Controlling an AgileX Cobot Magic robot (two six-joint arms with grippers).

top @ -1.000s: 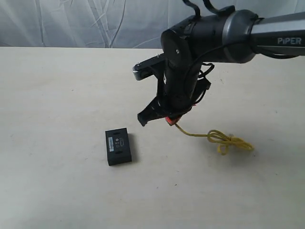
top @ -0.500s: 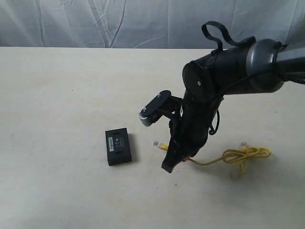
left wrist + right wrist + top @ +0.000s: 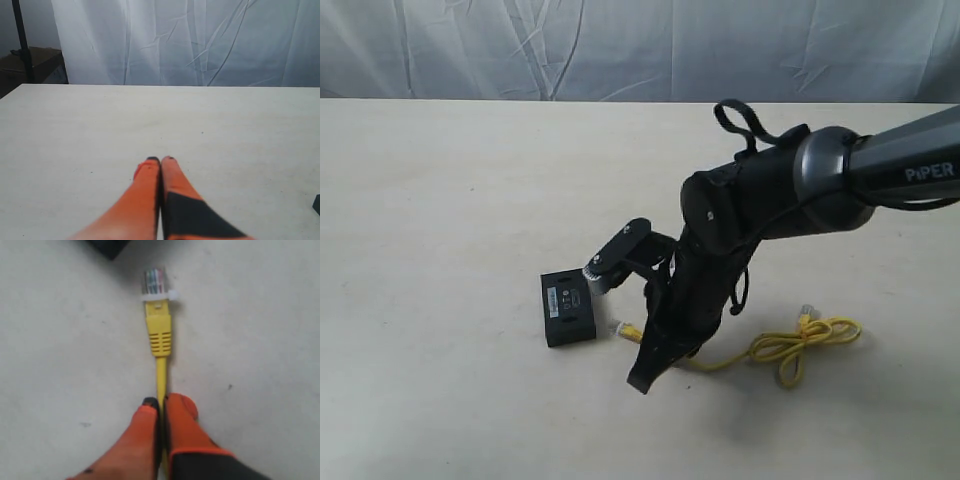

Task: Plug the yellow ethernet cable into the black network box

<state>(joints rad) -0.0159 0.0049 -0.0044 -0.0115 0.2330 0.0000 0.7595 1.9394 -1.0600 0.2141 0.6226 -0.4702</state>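
The black network box (image 3: 568, 308) lies flat on the table, and only its corner (image 3: 107, 246) shows in the right wrist view. My right gripper (image 3: 651, 346) (image 3: 161, 401) is shut on the yellow ethernet cable (image 3: 160, 335), just behind the yellow boot. The cable's clear plug (image 3: 155, 281) (image 3: 620, 328) points at the box, a short gap away from its side. Behind the arm, the rest of the cable (image 3: 802, 339) trails in a loose loop on the table. My left gripper (image 3: 160, 160) is shut on nothing, well above bare table, and does not show in the exterior view.
The pale table (image 3: 440, 200) runs back to a white curtain (image 3: 520, 50). A dark object (image 3: 317, 204) sits at the edge of the left wrist view. A dark stand (image 3: 22, 40) stands beyond the table's far corner.
My right arm came down and moved left toward the box with the cable in its grip. The plug now sits near the box's side, and the loop dragged along the table.
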